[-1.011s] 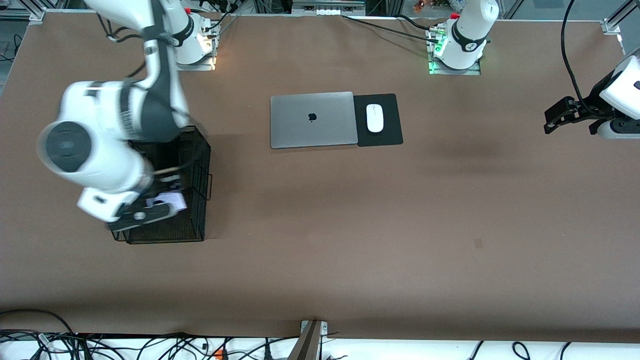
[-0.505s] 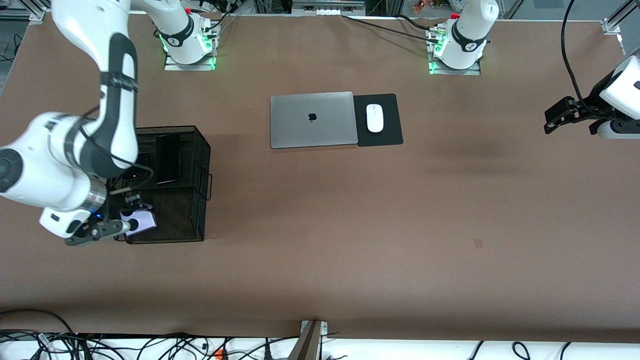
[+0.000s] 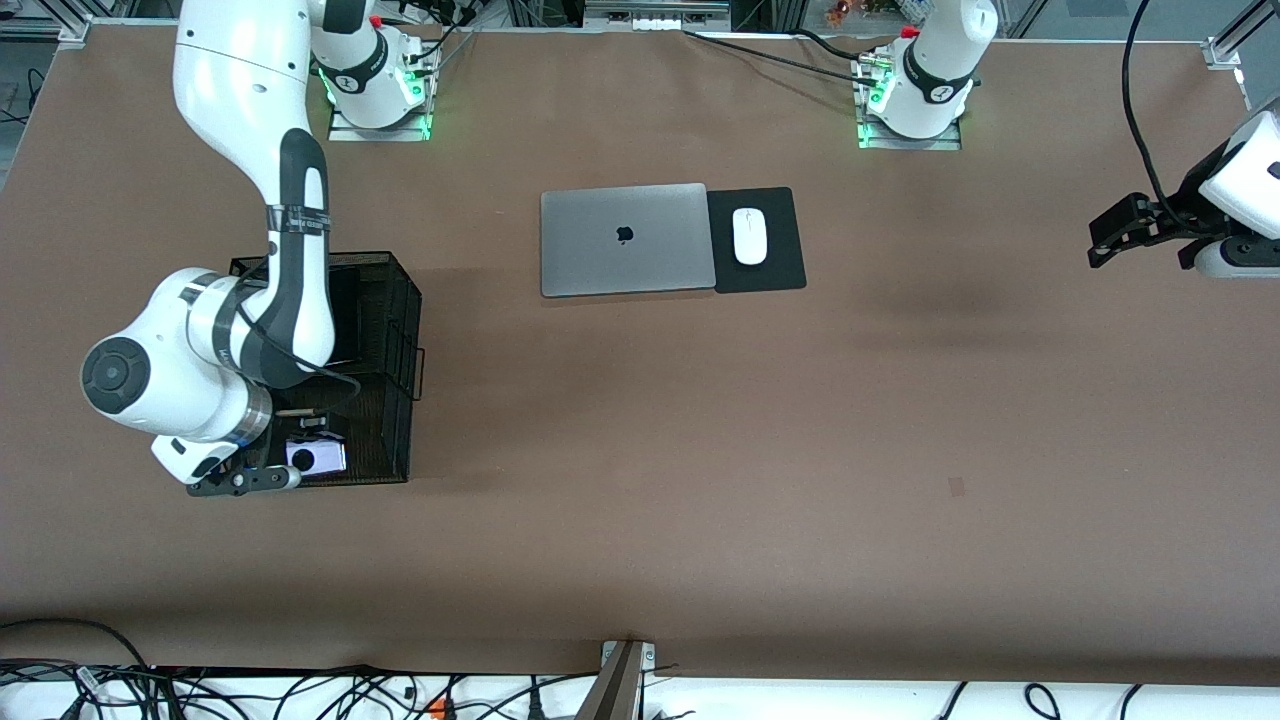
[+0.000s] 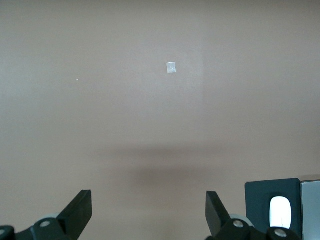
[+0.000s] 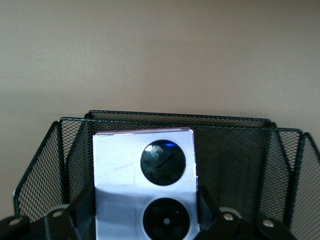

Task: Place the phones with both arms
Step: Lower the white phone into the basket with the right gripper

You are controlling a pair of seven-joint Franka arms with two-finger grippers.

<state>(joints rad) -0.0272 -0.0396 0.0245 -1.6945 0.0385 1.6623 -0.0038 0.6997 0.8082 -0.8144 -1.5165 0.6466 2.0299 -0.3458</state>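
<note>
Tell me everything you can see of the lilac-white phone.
The lilac-white phone is small and squarish, with a glossy pale back and two round black lenses in a row. The right gripper is shut on its lower edges, fingers on both sides, holding it over the black mesh basket at the end nearest the front camera.

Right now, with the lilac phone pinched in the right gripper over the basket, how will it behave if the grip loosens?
The lilac phone looks like a stiff flat slab, so it should not sag. Its glossy face may slip between the fingers of the right gripper. Released, it would probably drop into the mesh basket and lie flat.
</note>
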